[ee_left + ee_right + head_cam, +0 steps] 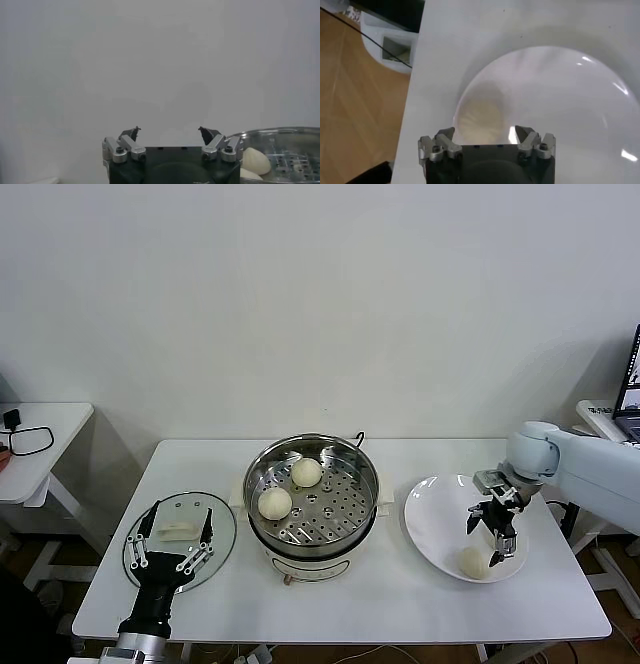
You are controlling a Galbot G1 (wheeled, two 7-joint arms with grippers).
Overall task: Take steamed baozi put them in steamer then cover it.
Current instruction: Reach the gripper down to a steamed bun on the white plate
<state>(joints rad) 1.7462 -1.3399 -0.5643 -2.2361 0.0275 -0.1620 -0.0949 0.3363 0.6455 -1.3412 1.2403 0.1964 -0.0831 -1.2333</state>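
The steel steamer (312, 529) stands mid-table with two baozi on its perforated tray, one at the back (306, 472) and one at the left (274, 503). Both buns also show in the left wrist view (256, 161). A third baozi (476, 561) lies on the white plate (430, 524) at the right. My right gripper (492, 534) hangs open above the plate, just beside that bun. The glass cover (222, 546) with its white handle (177, 530) lies flat at the left. My left gripper (169, 536) is open over it. A fourth bun is on the plate, partly hidden behind my right gripper.
The steamer's black cord (358, 438) trails behind the pot. A small white side table (40, 444) with a black plug and cable stands at the far left. A laptop (630, 399) sits on another stand at the far right. The table's right edge lies close beside the plate.
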